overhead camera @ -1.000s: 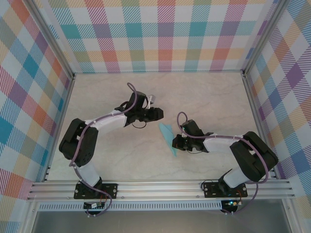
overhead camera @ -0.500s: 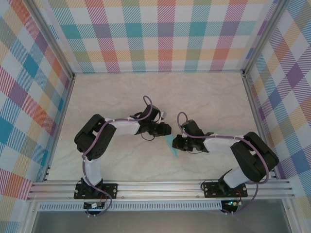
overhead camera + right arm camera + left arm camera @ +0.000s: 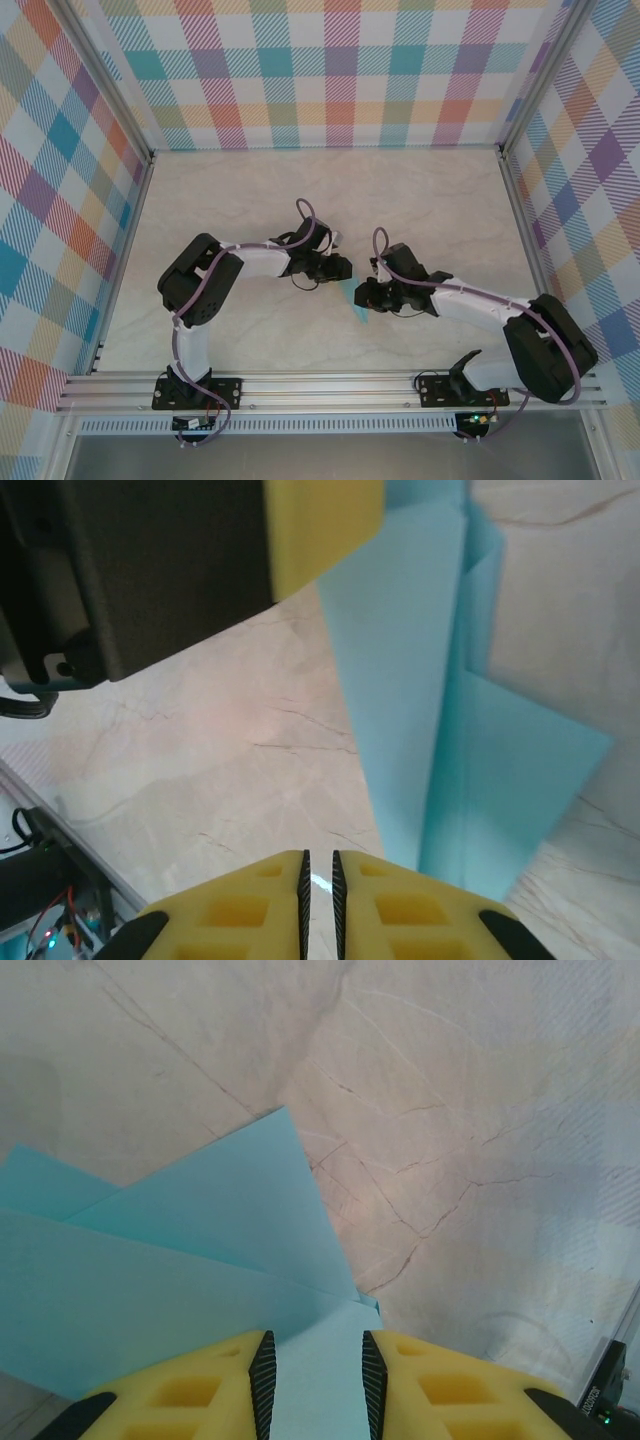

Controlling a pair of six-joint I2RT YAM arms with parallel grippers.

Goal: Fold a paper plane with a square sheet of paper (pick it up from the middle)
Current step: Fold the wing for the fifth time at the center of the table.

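Note:
The light-blue sheet of paper (image 3: pixel 357 305) lies on the table between the two grippers, folded into a narrow pointed shape with overlapping layers (image 3: pixel 200 1260). My left gripper (image 3: pixel 342 268) is at its far end. Its jaws stand apart (image 3: pixel 315 1338), a strip of the paper spans the gap from pad to pad, and the yellow fingers rest on the folded layers. My right gripper (image 3: pixel 362 296) sits at the paper's right edge. Its jaws (image 3: pixel 319 855) are a narrow slit apart, showing bare table between them. The paper (image 3: pixel 440 680) lies just right of them.
The marble-patterned tabletop (image 3: pixel 250 200) is walled by plaid panels on three sides, with an aluminium rail (image 3: pixel 330 385) along the near edge. In the right wrist view the left gripper's black body (image 3: pixel 150 570) and a yellow finger (image 3: pixel 320 520) hang close above the paper.
The left arm has swung right and brought its gripper onto the paper's far end, its jaws narrowing. The right gripper's jaws have parted slightly and its elbow has shifted right.

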